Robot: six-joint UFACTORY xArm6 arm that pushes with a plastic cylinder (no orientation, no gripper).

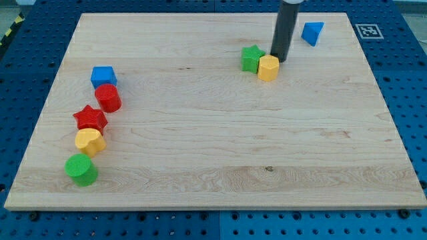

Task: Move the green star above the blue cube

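The green star point(252, 58) lies near the view's top, right of centre, touching a yellow hexagonal block point(268, 68) on its right. The blue cube point(103, 76) sits far off at the view's left. My tip point(279, 60) stands just right of the green star, right behind the yellow block's upper right edge. The rod rises up out of the view's top.
A blue triangular block point(312, 33) lies at the top right. Below the blue cube runs a column: red cylinder point(107, 98), red star point(90, 119), yellow block point(89, 141), green cylinder point(81, 169). The wooden board point(220, 147) rests on a blue perforated table.
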